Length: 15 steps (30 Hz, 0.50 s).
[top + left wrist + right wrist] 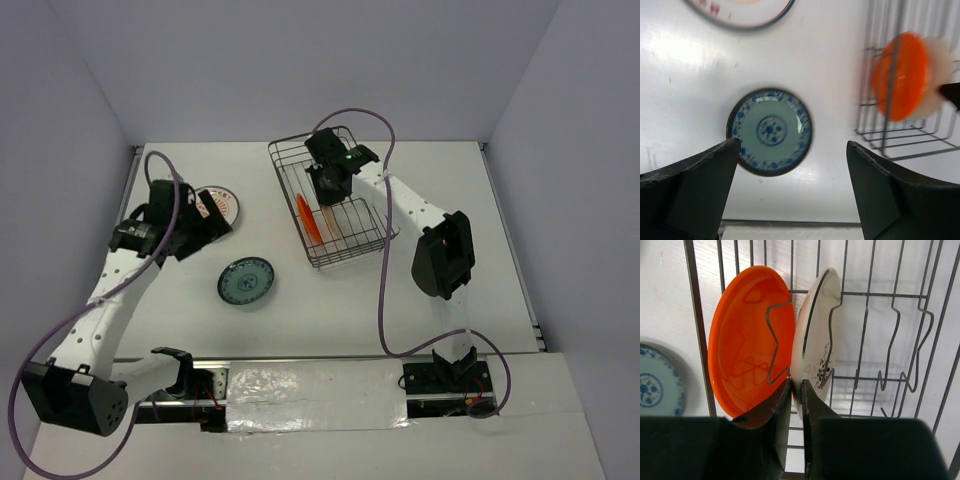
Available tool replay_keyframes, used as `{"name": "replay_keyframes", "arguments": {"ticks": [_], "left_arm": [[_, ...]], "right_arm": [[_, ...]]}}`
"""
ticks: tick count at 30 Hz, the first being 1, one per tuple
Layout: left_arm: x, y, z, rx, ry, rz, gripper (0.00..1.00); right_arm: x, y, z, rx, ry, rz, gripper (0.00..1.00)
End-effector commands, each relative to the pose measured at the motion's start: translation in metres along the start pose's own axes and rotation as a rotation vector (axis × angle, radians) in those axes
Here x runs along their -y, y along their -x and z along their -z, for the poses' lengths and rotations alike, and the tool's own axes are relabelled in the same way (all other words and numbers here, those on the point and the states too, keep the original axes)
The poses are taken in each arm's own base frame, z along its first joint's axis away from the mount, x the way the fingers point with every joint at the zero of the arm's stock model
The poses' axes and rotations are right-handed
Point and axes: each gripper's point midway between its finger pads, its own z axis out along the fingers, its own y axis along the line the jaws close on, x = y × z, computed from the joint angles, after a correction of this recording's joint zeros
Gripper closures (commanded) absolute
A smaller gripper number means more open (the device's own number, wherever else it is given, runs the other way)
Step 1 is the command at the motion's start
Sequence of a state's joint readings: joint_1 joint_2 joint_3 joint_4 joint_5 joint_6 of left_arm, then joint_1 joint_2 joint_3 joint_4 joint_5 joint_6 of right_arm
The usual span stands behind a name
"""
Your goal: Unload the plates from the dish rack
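The dark wire dish rack holds two plates standing on edge: an orange-red plate and, right of it, a white plate with a dark rim and dark speckles. My right gripper reaches into the rack, and its fingers are shut on the white plate's upper rim, right beside the orange plate. My left gripper is open and empty above the table, over a blue-patterned plate lying flat. The orange plate and the rack also show in the left wrist view.
A white plate with a red pattern and dark rim lies flat at the left, partly under my left arm. The blue-patterned plate lies left of the rack's near end. The right arm's purple cable loops over the rack.
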<state>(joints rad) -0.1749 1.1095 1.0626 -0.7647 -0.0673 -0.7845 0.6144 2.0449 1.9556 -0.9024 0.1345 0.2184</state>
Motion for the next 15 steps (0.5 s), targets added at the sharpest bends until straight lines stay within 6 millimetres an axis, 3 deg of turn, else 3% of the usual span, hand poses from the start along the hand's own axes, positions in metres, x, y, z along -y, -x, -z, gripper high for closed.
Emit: {"name": "replay_keyframes", "arguments": {"ticks": [1, 3, 7, 8, 9, 11, 12, 14, 15], "left_arm": [[0.015, 0.030, 0.044, 0.079, -0.028, -0.074, 0.01], [0.028, 0.044, 0.055, 0.090, -0.047, -0.075, 0.01], [0.064, 0.063, 0.069, 0.100, -0.173, -0.089, 0.01], [0.082, 0.064, 0.075, 0.083, -0.249, -0.093, 0.01], [0.089, 0.067, 0.078, 0.082, -0.272, -0.089, 0.01], [0.108, 0.075, 0.083, 0.068, -0.333, -0.066, 0.00], [0.113, 0.078, 0.083, 0.060, -0.343, -0.053, 0.00], [0.133, 0.079, 0.086, 0.009, -0.406, -0.007, 0.00], [0.139, 0.079, 0.087, -0.008, -0.431, 0.014, 0.01]], "right_arm": [[0.005, 0.022, 0.020, 0.087, 0.006, -0.004, 0.83], [0.004, 0.029, 0.029, 0.112, 0.018, 0.000, 1.00], [0.007, 0.046, 0.069, 0.167, 0.018, -0.002, 1.00], [0.011, 0.051, 0.082, 0.189, 0.002, -0.003, 1.00], [0.014, 0.064, 0.107, 0.246, 0.002, 0.003, 1.00], [0.016, 0.071, 0.132, 0.288, 0.007, 0.023, 1.00], [0.015, 0.076, 0.154, 0.331, 0.038, 0.064, 1.00], [0.005, 0.078, 0.175, 0.379, 0.111, 0.137, 1.00], [-0.008, 0.066, 0.172, 0.363, 0.180, 0.259, 1.00]]}}
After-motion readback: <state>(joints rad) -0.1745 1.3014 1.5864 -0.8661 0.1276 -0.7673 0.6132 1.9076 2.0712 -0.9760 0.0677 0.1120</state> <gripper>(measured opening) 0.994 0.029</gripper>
